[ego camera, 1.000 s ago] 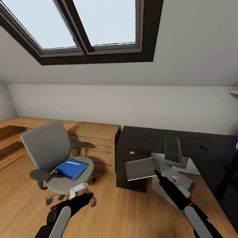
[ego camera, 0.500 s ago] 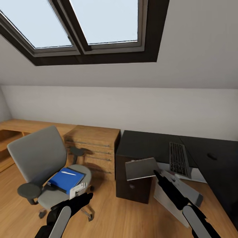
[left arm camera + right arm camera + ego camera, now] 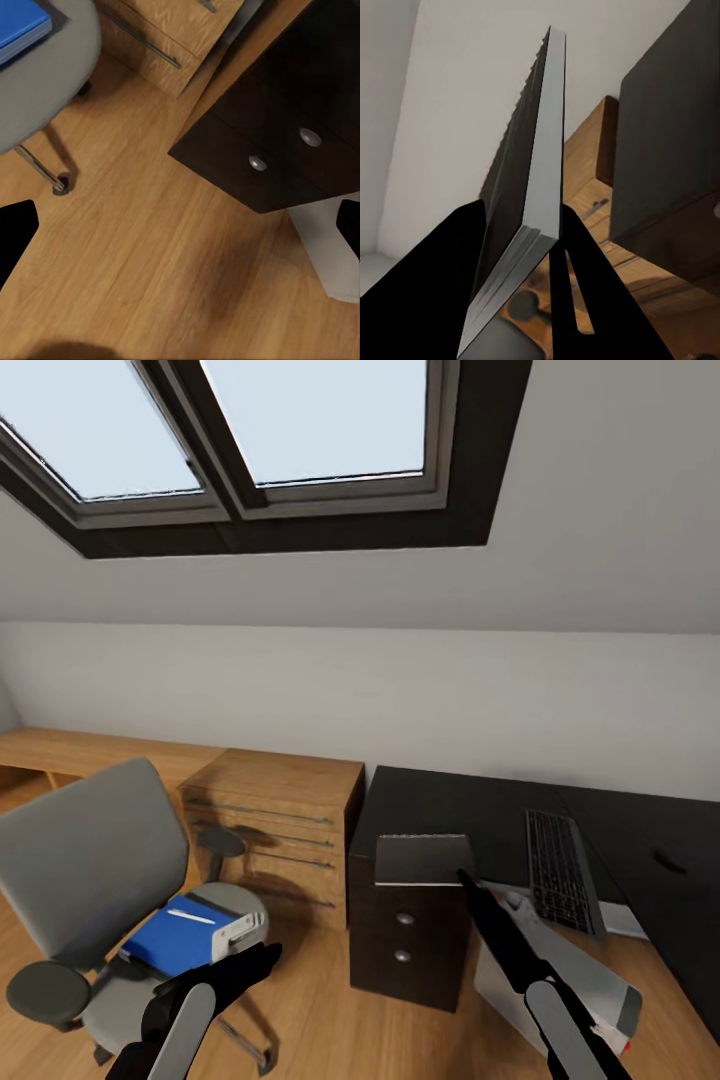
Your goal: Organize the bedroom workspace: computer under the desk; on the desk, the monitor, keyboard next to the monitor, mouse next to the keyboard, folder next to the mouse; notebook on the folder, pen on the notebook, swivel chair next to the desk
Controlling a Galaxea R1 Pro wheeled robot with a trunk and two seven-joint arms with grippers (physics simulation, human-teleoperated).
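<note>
My right gripper (image 3: 466, 882) is shut on the thin grey notebook (image 3: 422, 858), held in the air in front of the black desk (image 3: 450, 805); the right wrist view shows the notebook (image 3: 544, 150) edge-on between the fingers (image 3: 442, 285). Over at the left stands the grey swivel chair (image 3: 85, 860), its seat carrying the blue folder (image 3: 175, 940) with the white pen (image 3: 190, 916) lying on it. My left gripper (image 3: 262, 956) hangs open above the floor beside the chair. On the desk lie the keyboard (image 3: 558, 870) and the mouse (image 3: 668, 860). The computer (image 3: 565, 970) leans by the desk.
The desk's dark drawer unit (image 3: 405, 940) stands just behind the held notebook, also seen from above as drawer unit (image 3: 285, 150). A light-wood cabinet (image 3: 280, 810) sits between chair and desk. Wood floor (image 3: 150, 255) lies below the left gripper, with the chair seat (image 3: 45, 82) nearby.
The whole view has shifted as the camera moved closer to the desk and chair. The left arm keeps its pose, the right arm has shifted a little and turned the notebook, and the notebook stays in the right gripper.
</note>
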